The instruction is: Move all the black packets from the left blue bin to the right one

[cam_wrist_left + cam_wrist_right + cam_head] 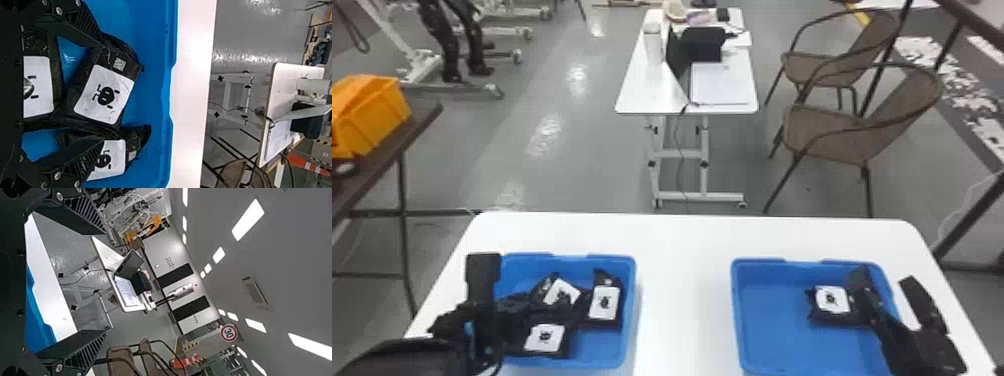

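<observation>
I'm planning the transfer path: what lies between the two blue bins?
In the head view, only bare white tabletop lies between the left bin and the right bin.

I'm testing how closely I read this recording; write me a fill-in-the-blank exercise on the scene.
The left bin shows ____ white labels on its packets.
The number of packets showing in the right bin is ____.
The right tool is not shut but ____.
The table under both bins is coloured ____.

Missing words: three; one; open; white.
</observation>
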